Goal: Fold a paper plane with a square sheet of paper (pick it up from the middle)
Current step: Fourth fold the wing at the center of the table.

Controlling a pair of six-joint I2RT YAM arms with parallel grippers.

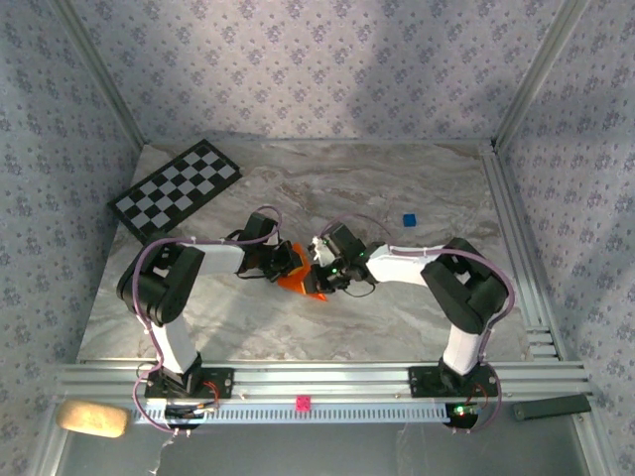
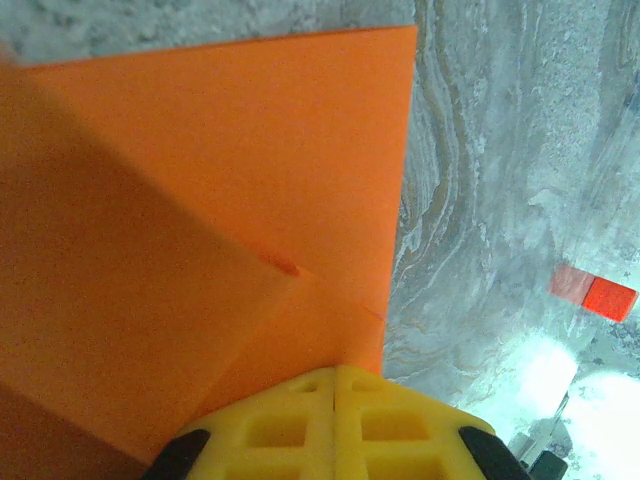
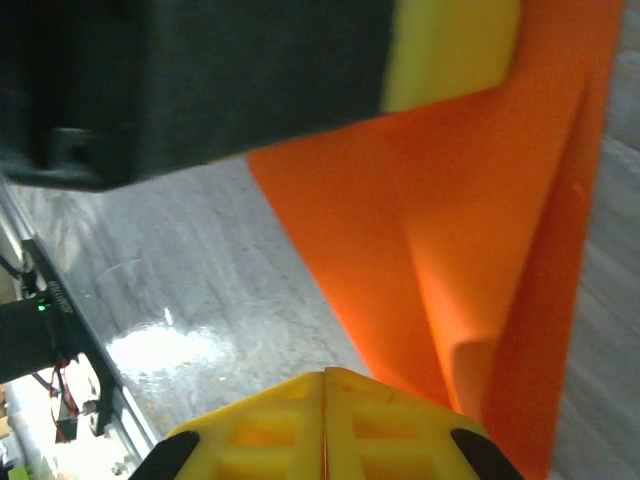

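Note:
The square sheet of paper [image 1: 304, 282], bright orange and folded along several creases, hangs between my two grippers at the table's middle. My left gripper [image 1: 289, 264] is at its left side. In the left wrist view the yellow fingers [image 2: 335, 370] are pressed together, with the paper [image 2: 230, 170] fanning out from their tips. My right gripper [image 1: 319, 271] is at the paper's right side. Its jaws [image 3: 325, 372] are shut, with a thin orange line in the seam, and the paper [image 3: 470, 230] rises beyond them. One of the left gripper's fingers [image 3: 450, 50] rests on the paper's far end.
A black-and-white checkerboard [image 1: 174, 188] lies at the back left. A tiny blue cube [image 1: 408, 219] sits behind the right arm, and a tiny red cube [image 2: 595, 292] lies by the rail at the near edge. Metal rails [image 1: 317, 382] run along the near edge and right side.

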